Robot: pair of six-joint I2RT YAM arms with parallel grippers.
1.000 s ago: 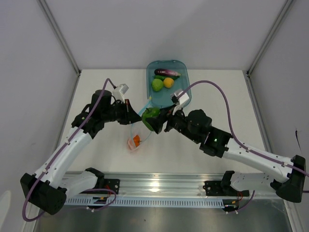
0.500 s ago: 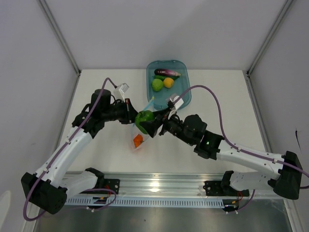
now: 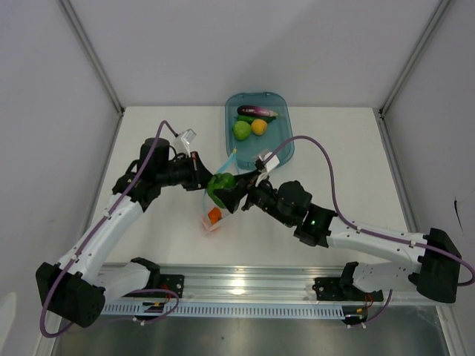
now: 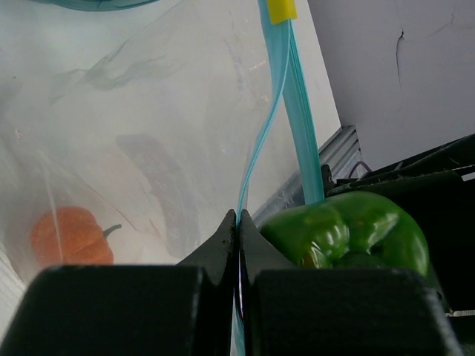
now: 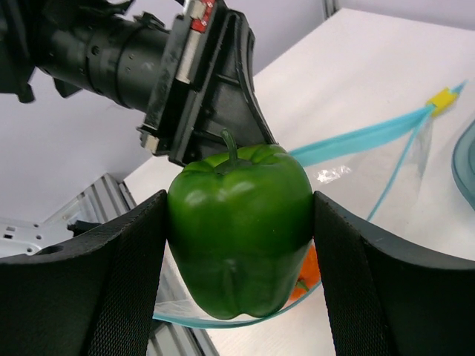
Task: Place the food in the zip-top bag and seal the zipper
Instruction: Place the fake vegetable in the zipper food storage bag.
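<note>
One glossy green pepper (image 5: 237, 226), lobed and smooth, sits squeezed between the broad black fingers of the right gripper (image 5: 239, 252). It is over the middle of the table (image 3: 349, 148), right at the mouth of the bag (image 3: 211, 211). Its stem points up at the left gripper (image 4: 238, 237) in the right wrist view. That gripper's tips are pressed together on one lip of the zipper (image 4: 293, 111).

This thin light blue strip runs lengthwise from the pinch away to a yellow slider (image 4: 282, 11) on the tray side. The two lips are parted, and one curves beneath the pepper. The bag is clear, crinkled film. An orange piece (image 4: 70, 237), ribbed like a small pumpkin, lies inside it.

Behind stands the teal see-through tray (image 3: 282, 111), a rounded oblong. It holds a purple eggplant (image 3: 256, 111) lying crosswise, a light green fruit (image 3: 241, 130) and a yellow ball (image 3: 258, 127), the latter two side by side.
</note>
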